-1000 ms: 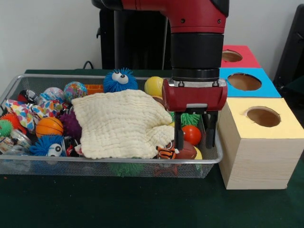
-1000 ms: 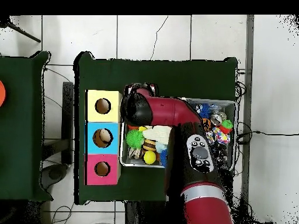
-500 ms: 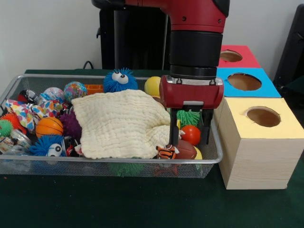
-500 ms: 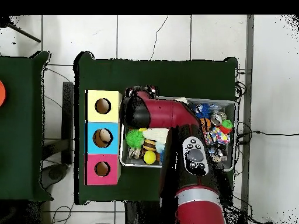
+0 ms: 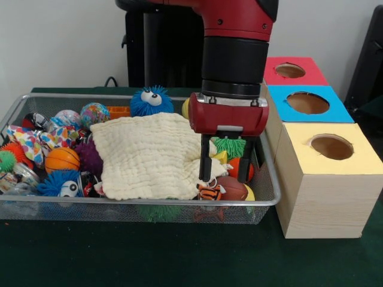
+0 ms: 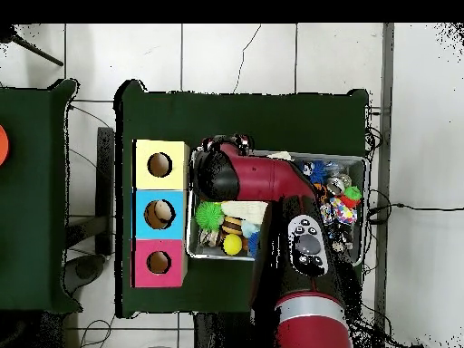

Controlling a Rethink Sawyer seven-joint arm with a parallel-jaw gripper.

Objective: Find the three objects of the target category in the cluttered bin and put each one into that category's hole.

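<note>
My gripper (image 5: 225,177) hangs open over the right end of the wire bin (image 5: 137,206), its fingertips above the toys. The left finger (image 5: 204,161) stands at the right edge of the cream cloth (image 5: 152,155). The right finger (image 5: 246,164) partly covers a red-orange ball (image 5: 234,168). A green spiky ball (image 5: 230,145) lies just behind the fingers. In front of them lie a brown football (image 5: 234,189) and a tiger-striped toy (image 5: 209,192). In the overhead view the arm (image 6: 267,181) hides the gripper.
The yellow box (image 5: 331,146), blue box (image 5: 307,103) and red box (image 5: 290,70), each with a round hole on top, stand right of the bin. A blue fuzzy ball (image 5: 151,100), a basketball (image 5: 61,159) and several small toys fill the rest. The cloth covers the middle.
The gripper has moved left in the front view, from near the yellow box toward the cloth's edge, and stayed open. The toys and cloth have not shifted.
</note>
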